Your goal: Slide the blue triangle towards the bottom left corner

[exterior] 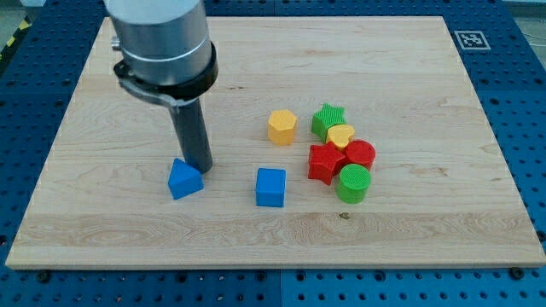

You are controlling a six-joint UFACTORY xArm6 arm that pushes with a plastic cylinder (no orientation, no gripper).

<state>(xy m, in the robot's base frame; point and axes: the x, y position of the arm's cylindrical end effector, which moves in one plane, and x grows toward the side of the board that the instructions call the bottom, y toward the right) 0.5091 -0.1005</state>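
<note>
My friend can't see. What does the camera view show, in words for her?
My tip sits right beside the blue triangle, at its upper right, on a wooden board. A blue cube lies to the view's right, and farther right are an orange block and a cluster of red, green and yellow blocks.

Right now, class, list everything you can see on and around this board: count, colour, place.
Blue triangle: one, blue, left of centre.
Blue cube: one, blue, centre, lower half.
Yellow hexagon: one, yellow, centre.
Green star: one, green, top of the right cluster.
Yellow heart: one, yellow, in the cluster.
Red star: one, red, cluster's left.
Red cylinder: one, red, cluster's right.
Green cylinder: one, green, cluster's bottom.
Wooden board: one, light wood.
My tip: one, dark, at the triangle's upper right edge.
</note>
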